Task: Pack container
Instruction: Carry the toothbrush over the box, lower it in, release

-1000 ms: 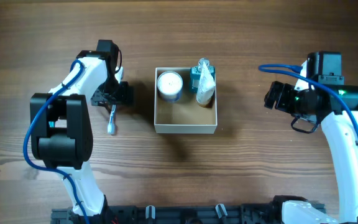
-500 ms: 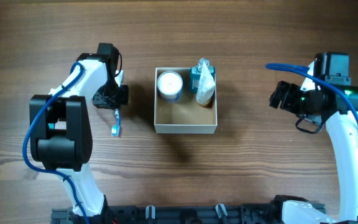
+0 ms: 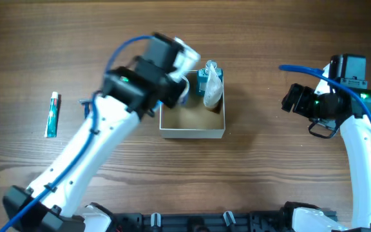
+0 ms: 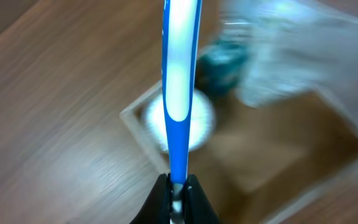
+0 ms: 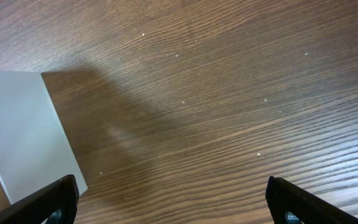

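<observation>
so, container [image 3: 192,133]: centre of the wooden table [image 3: 269,38], open top, white walls, tan floor.
left gripper [image 4: 176,186]: clenched on the handle of a blue-white toothbrush [image 4: 180,74], above the container's 10 o'clock corner.
inside: round white jar [image 4: 204,124] at 10 o'clock; teal bottle [image 3: 204,78] and clear pouch [image 3: 214,91] at 1 o'clock.
right gripper [image 3: 292,98]: fingers spread, nothing between them, well off at 3 o'clock.
toothpaste tube [image 3: 54,115]: flat on the table at 9 o'clock, well apart.

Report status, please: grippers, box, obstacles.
Left gripper shut on blue-and-white plastic toothbrush, above square white cardboard box. Right gripper open, empty. Round white jar under toothbrush.
</observation>
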Action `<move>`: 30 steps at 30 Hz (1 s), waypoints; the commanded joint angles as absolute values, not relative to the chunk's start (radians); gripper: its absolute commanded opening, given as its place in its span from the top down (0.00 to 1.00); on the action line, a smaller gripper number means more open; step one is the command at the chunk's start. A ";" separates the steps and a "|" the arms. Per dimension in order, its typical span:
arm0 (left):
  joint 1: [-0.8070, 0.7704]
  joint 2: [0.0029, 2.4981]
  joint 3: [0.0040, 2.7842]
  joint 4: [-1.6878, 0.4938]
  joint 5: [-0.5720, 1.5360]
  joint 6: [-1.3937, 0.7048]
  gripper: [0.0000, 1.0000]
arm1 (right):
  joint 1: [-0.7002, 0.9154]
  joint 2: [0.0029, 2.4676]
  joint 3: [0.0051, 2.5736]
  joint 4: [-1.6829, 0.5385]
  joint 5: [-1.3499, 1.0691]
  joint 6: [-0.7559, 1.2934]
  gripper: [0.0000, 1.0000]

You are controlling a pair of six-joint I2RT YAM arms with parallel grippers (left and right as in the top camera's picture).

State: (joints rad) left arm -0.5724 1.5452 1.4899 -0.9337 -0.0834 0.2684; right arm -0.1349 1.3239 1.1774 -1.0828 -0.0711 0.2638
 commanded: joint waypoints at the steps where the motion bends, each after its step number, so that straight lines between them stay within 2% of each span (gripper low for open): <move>1: -0.669 1.565 1.490 -0.920 -0.080 0.411 0.96 | -0.140 1.329 1.169 -1.081 -0.080 0.254 0.03; 19: -0.760 1.634 1.467 -1.035 -0.035 0.468 0.96 | -0.140 1.329 1.169 -1.078 -0.080 0.250 0.03; 30: -0.761 1.636 1.358 -0.890 -0.057 0.591 0.96 | -0.140 1.329 1.169 -1.079 -0.080 0.250 0.03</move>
